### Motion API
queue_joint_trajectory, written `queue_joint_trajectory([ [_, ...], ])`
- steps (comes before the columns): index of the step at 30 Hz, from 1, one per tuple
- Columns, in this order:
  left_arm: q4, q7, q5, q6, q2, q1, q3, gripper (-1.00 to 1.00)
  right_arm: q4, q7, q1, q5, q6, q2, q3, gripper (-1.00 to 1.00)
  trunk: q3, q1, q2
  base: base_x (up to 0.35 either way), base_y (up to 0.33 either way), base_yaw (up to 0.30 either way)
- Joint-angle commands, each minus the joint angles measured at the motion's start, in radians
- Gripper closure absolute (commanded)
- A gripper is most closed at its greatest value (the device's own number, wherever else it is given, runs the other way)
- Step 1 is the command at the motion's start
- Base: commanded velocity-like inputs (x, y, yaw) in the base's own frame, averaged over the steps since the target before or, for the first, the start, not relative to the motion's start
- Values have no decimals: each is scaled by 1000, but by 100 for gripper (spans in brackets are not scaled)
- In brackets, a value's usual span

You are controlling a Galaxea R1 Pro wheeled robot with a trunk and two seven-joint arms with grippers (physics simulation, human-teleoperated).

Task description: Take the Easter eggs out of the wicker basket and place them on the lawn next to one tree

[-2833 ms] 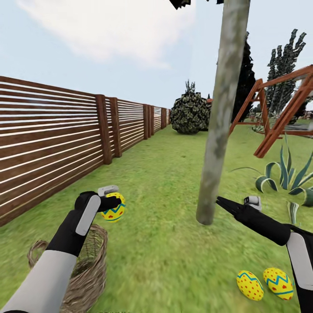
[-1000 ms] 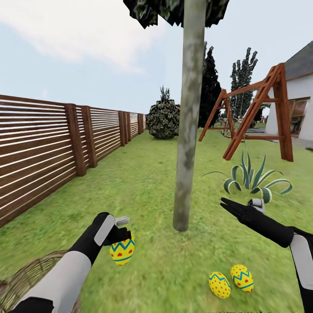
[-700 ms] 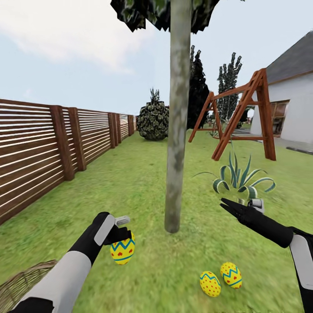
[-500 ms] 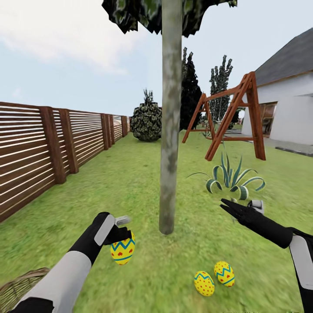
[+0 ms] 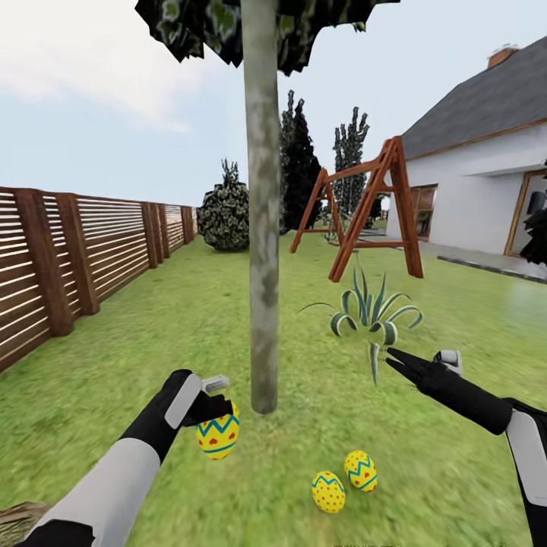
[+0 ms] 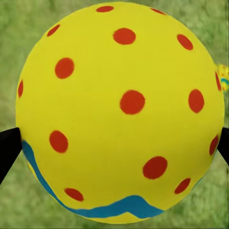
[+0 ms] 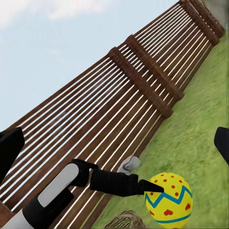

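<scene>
Left hand (image 5: 215,405) clenched on egg (image 5: 219,431), held above lawn (image 5: 152,342), just left of tree (image 5: 264,228) trunk base. Black fingers (image 6: 8,148) pinch egg at both sides. Two eggs (image 5: 343,481) lie close together on grass near trunk, to its right. Right hand (image 5: 396,360) released, empty, raised beside agave (image 5: 370,311). Basket (image 5: 19,513) rim at lower left corner of head view.

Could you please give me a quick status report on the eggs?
Left pincer shut on third Easter egg, above lawn. Right pincer empty. Two eggs lie by tree. Path unobstructed.
</scene>
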State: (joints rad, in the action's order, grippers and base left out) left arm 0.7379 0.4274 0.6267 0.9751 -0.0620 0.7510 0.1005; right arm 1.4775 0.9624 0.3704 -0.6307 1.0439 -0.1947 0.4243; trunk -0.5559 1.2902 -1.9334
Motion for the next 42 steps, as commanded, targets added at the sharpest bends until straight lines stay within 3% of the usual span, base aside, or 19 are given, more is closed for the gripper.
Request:
queue_joint_trajectory([
  [1, 1, 9, 10, 2, 0, 1, 2, 100, -1, 6, 1, 3, 3, 0, 1, -100, 0, 0, -1, 0, -243, -251],
  [6, 0, 8, 10, 1, 1, 0, 2, 100, 0, 6, 1, 2, 3, 0, 2, -100, 3, 0, -1, 4, -270, -197],
  [26, -10, 8, 10, -17, 0, 0, 2, 100, 0, 7, 1, 2, 3, 0, 2, -100, 3, 0, -1, 154, -272, -4],
  [34, -5, 5, 9, -28, 5, -1, 4, 100, 0, 7, 1, 2, 3, 0, 2, -100, 3, 0, -1, 38, -63, 0],
  [42, 0, 6, 7, -29, 7, -2, 4, 100, 0, 7, 1, 2, 3, 0, 2, -100, -22, 31, -57, 1, -1, 0],
])
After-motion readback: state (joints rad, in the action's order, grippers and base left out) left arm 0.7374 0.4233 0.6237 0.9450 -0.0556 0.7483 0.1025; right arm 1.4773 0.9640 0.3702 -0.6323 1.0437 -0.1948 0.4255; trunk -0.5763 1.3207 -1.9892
